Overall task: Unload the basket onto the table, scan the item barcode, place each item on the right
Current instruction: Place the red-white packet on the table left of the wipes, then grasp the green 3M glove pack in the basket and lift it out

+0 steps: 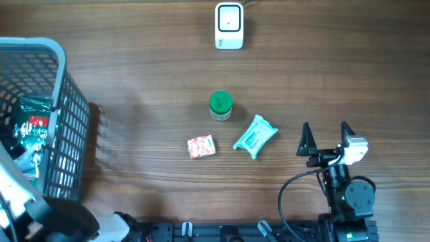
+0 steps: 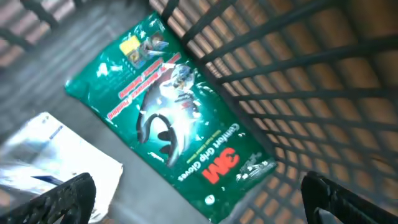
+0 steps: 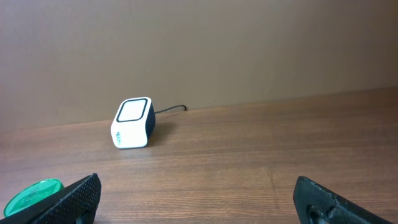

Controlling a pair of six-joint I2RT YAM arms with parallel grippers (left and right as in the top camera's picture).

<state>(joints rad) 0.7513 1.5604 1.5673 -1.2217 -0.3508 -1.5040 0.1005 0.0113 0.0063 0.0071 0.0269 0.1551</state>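
Nearest the robot, the right jaws stood wide apart and empty over the table (image 1: 134, 54), near its front edge and clear of every item. On the other side the left jaws, equally wide and holding nothing, hung over the inside of the basket (image 1: 67, 101). They looked down on a green packet of gloves (image 2: 168, 112) lying flat on the basket floor, with a white packet (image 2: 56, 155) just beside it. Neither packet was touched.

Further out, three loose items lay near the middle of the table. There was a small red packet (image 1: 201, 146), a teal packet (image 1: 255, 136) just to its right, and a little beyond them a green-lidded jar (image 1: 220, 105). Farthest off, at the back edge, the scanner (image 1: 228, 25) stood alone with nothing held before it.

The two packets in the basket looked like items still to be picked, though nothing visible proved they had not been scanned. The packets in the basket appeared to be what was left. Each would need picking up, carrying to the scanner with its barcode turned toward the window, and probably putting down on the table. The left jaws were already reaching into the basket for a pick. The teal packet lay closest to the right jaws, but a packet under the left jaws seemed the likeliest next choice. No barcode could be made out on any item.
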